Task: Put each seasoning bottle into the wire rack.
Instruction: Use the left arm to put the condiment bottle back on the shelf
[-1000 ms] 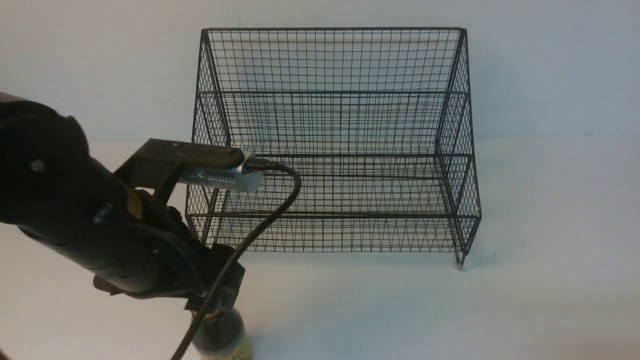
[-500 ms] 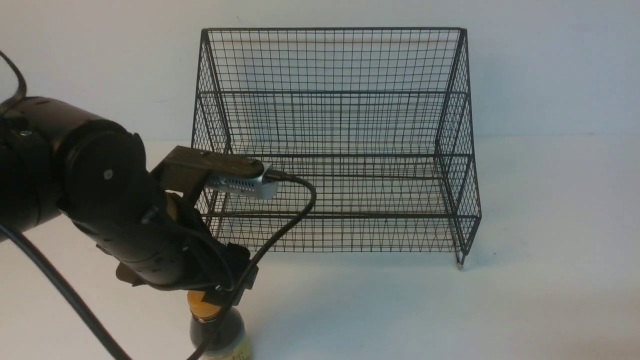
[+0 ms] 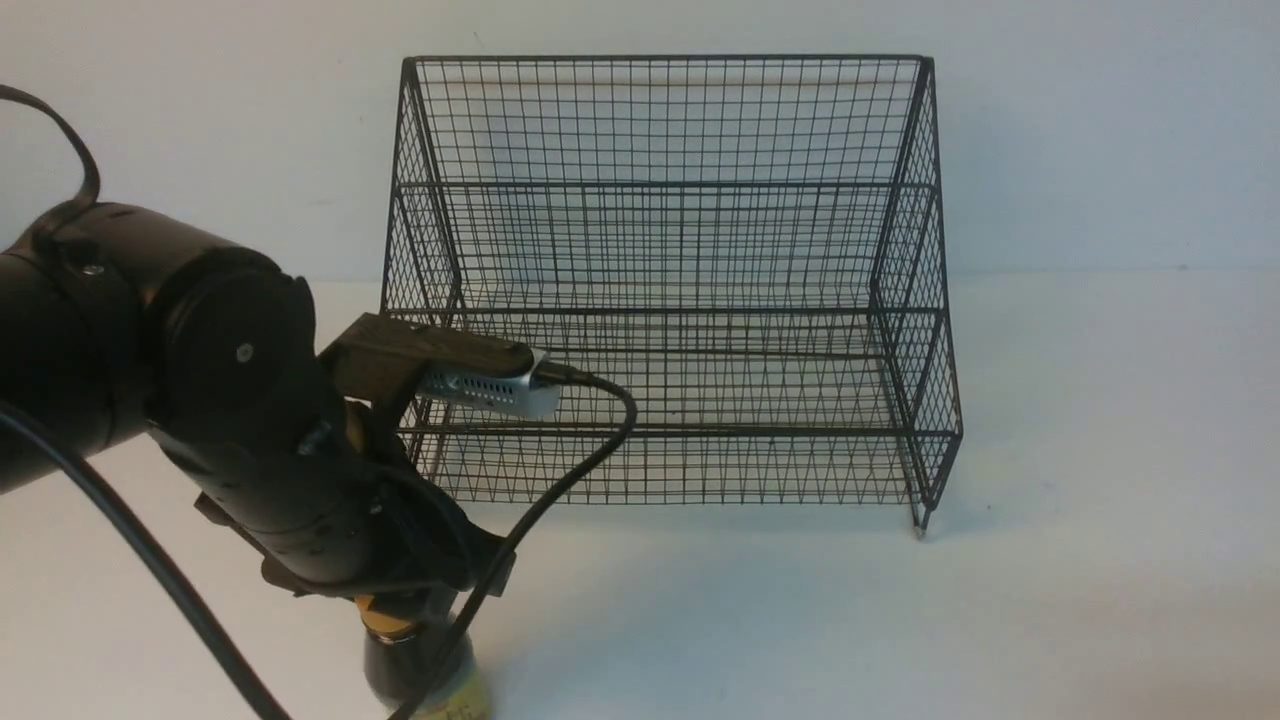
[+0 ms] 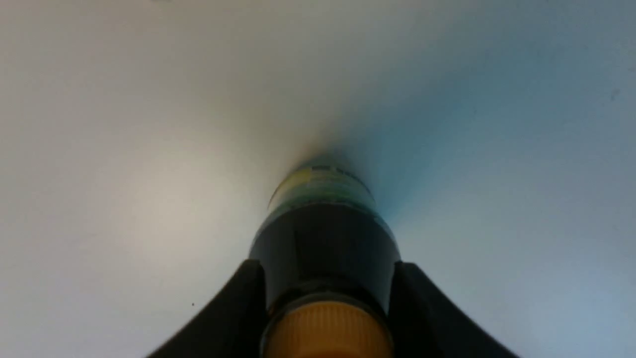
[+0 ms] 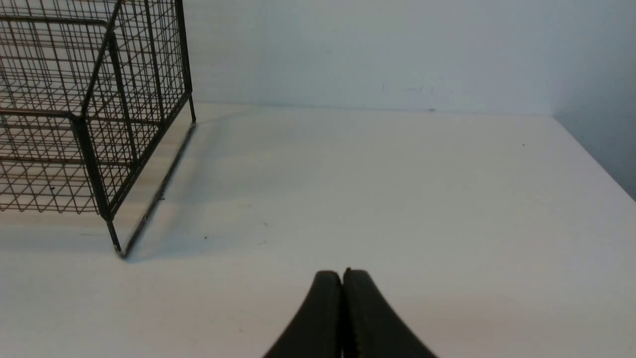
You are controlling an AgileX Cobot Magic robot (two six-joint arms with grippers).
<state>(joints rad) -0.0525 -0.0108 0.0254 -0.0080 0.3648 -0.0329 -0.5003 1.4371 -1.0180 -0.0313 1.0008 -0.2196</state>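
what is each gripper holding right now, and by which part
The left gripper grips the seasoning bottle at its dark shoulder, just below the orange cap. The right gripper is shut on nothing.

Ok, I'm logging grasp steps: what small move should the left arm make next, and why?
Probably squeeze the left end effector shut: its fingers flank the seasoning bottle below the cap, grip unconfirmed, and it stands on the table outside the wire rack.

black left hand (image 4: 325, 266) (looping black cable (image 3: 600, 383))
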